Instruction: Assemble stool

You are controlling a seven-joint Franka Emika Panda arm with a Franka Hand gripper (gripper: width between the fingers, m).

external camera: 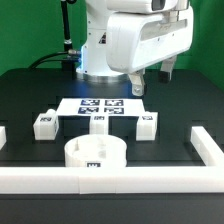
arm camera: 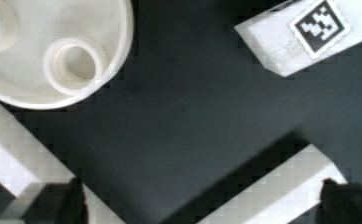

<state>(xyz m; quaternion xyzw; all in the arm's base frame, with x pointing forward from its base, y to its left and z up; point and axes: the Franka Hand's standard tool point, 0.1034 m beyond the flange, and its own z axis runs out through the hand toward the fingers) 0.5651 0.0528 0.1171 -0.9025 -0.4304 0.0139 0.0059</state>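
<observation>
Exterior view: the hand (external camera: 152, 80) hangs released and empty at upper right, over the table (external camera: 30, 95). The seat (external camera: 95, 150) lies at lower centre. The left leg (external camera: 43, 122), middle leg (external camera: 98, 122) and right leg (external camera: 147, 124) form a row just above it, beside the marker board (external camera: 100, 105).

The black table (external camera: 165, 152) carries the seat (external camera: 96, 151), three legs (external camera: 43, 123), the marker board (external camera: 100, 104) and border rails (external camera: 120, 181).

I count one round seat (external camera: 95, 152), three block legs (external camera: 44, 122), one marker board (external camera: 100, 105), white border rails (external camera: 100, 181) along three sides, and one arm (external camera: 135, 40) carrying one gripper (arm camera: 199, 205).
</observation>
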